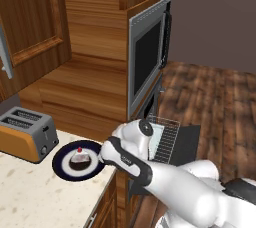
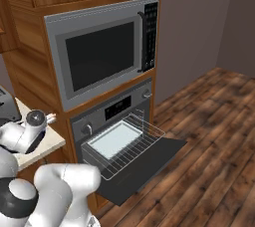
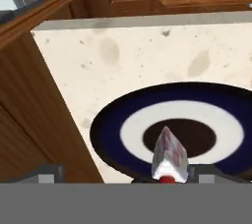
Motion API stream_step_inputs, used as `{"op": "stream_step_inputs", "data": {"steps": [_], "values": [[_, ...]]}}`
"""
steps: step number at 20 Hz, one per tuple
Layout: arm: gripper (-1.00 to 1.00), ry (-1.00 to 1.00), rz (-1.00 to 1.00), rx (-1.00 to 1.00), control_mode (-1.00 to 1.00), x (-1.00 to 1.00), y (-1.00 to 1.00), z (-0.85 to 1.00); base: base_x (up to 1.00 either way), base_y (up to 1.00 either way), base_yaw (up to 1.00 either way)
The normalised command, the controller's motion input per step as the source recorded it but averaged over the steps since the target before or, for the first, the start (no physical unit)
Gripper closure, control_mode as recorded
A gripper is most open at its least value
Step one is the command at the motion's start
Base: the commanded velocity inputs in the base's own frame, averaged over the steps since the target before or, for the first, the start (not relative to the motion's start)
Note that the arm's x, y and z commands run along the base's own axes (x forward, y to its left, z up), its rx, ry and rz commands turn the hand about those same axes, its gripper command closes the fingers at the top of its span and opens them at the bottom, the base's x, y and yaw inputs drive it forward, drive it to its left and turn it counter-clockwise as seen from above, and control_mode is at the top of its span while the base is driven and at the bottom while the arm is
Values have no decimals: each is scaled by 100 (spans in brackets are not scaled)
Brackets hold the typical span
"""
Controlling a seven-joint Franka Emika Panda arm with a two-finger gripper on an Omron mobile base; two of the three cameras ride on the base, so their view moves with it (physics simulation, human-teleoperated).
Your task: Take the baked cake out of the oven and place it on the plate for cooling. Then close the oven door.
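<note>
The plate (image 1: pixel 64 168), with navy rim, white ring and brown centre, lies on the counter near its right edge. The small cake (image 1: pixel 80 158), white and pinkish with a red cherry, rests on the plate's centre. My gripper (image 1: pixel 98 157) is at the plate's right rim. In the hand view the gripper (image 3: pixel 129 174) is open, its fingertips (image 3: pixel 47 174) standing wide on either side of the cake (image 3: pixel 170 156) without touching it, above the plate (image 3: pixel 113 125). The oven (image 2: pixel 114 114) has its door (image 2: pixel 149 164) dropped open and flat.
A wire rack (image 2: pixel 124 146) with a pale tray sticks out over the open door. The silver microwave (image 2: pixel 99 52) sits above the oven. A toaster (image 1: pixel 25 134) stands left of the plate on the speckled counter (image 1: pixel 30 194). Wood floor lies to the right.
</note>
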Motion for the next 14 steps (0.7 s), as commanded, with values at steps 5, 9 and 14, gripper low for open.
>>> {"op": "stream_step_inputs", "data": {"steps": [5,9,14], "values": [[-100,37,-37,-15,-100,-1,-46,97,0,0,0],[-100,42,-46,-23,-100,21,-56,83,0,0,0],[-100,34,-45,-19,-100,20,-86,49,0,0,0]]}}
